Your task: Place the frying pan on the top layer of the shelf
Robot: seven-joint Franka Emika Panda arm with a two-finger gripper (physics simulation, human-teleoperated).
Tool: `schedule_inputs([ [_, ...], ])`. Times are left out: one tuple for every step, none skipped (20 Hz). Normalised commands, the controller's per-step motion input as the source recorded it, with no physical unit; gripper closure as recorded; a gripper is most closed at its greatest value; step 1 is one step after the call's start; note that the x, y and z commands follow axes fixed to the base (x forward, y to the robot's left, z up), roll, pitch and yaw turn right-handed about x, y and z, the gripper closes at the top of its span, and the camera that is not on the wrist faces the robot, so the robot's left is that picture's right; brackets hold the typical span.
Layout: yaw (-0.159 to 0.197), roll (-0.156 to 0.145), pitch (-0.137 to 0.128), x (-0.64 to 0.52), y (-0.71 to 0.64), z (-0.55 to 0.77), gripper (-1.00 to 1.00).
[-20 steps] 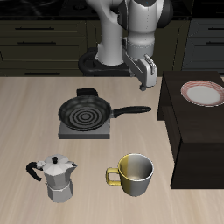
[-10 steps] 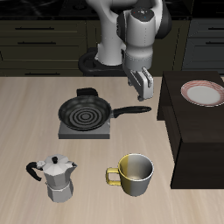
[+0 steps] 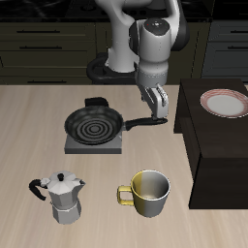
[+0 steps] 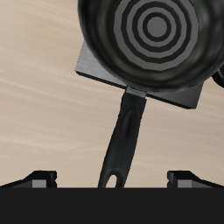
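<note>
Resting on the grey burner plate (image 3: 94,143) at centre-left of the exterior frame: frying pan (image 3: 94,124), black, rigid, likely bowl-heavy, so tilting if lifted by the handle's (image 4: 123,138) far end. Hovering above that end: gripper (image 3: 156,101), fingers parted, holding nothing. Standing at the right edge: dark shelf (image 3: 225,145), plate (image 3: 224,102) occupying part of its top. Sharing the light wood tabletop (image 3: 29,126): moka pot (image 3: 62,197), metal mug (image 3: 147,193).
</note>
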Motion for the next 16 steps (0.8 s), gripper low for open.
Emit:
schedule_inputs([
  [-0.004,0.002,0.035,0.07,0.02,-0.26,-1.0],
  [-0.002,-0.005,0.01,-0.01,0.07,-0.1,-1.0],
  [0.0,0.0,0.024,0.02,-0.05,-0.18,-1.0],
  [-0.03,-0.009,0.033,-0.01,0.05,-0.15,-1.0],
  [-0.001,-0.012,-0.004,0.03,-0.1,-0.11,-1.0],
  [-0.037,-0.017,0.047,0.05,-0.18,-0.21,-1.0],
  [-0.015,-0.011,0.006,0.06,-0.07,-0.11,-1.0],
  [0.004,-0.016,0.009,0.08,-0.17,-0.16,-1.0],
  [-0.053,-0.053,0.044,0.04,-0.26,-0.23,-1.0],
  [0.014,-0.009,0.012,0.05,-0.18,-0.18,-1.0],
  [-0.034,-0.007,0.057,0.03,-0.17,-0.25,-1.0],
  [-0.012,-0.038,0.016,0.02,-0.15,-0.15,-1.0],
  [-0.007,-0.025,0.032,0.01,-0.15,-0.24,-1.0],
  [-0.041,-0.017,0.022,0.01,-0.14,-0.17,-1.0],
  [-0.017,-0.022,0.026,-0.02,-0.16,-0.24,-1.0],
  [0.0,0.0,0.0,0.01,0.02,0.0,-1.0],
])
